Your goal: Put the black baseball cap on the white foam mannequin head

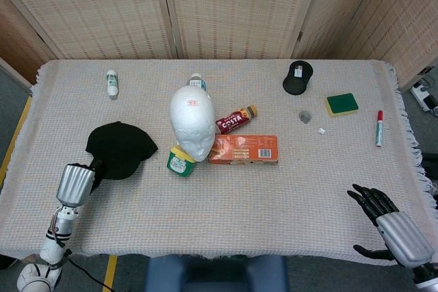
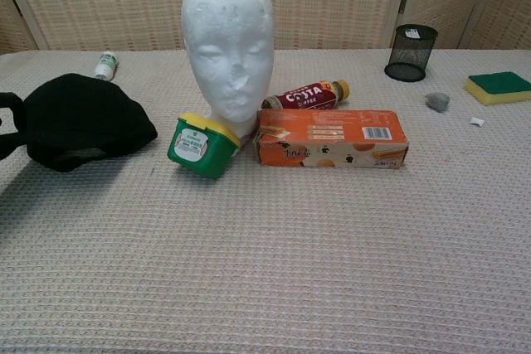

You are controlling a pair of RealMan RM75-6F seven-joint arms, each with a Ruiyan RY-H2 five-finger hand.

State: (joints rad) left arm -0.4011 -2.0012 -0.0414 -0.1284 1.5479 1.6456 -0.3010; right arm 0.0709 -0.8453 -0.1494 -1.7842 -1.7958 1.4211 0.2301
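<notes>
1. Woven screens stand behind a table (image 1: 287, 196) under a pale waffle-weave cloth; places below are told from the white foam mannequin head (image 1: 192, 122), upright near the middle.
2. Far to its left, at the table's near edge, the left hand (image 1: 87, 171) pinches the black baseball cap (image 1: 120, 150) by the cap's near-left edge. The cap is gathered and partly lifted; in the chest view its underside shows.
3. Which way the cap's brim points cannot be told, since the fabric is bunched. Its long axis seems to run from the hand toward the mannequin head.
4. Touching the mannequin's front left sits a green tub with a yellow lid (image 1: 181, 161); just right lies an orange box (image 1: 243, 149), with a Costa bottle (image 1: 235, 120) behind it.
5. To do this step well, probably raise the cap clear of the cloth, carry it right above the mannequin head, and bring its opening down over the crown without knocking the light foam.
6. Far right and nearer, the right hand (image 1: 383, 217) rests with fingers spread, holding nothing.
</notes>
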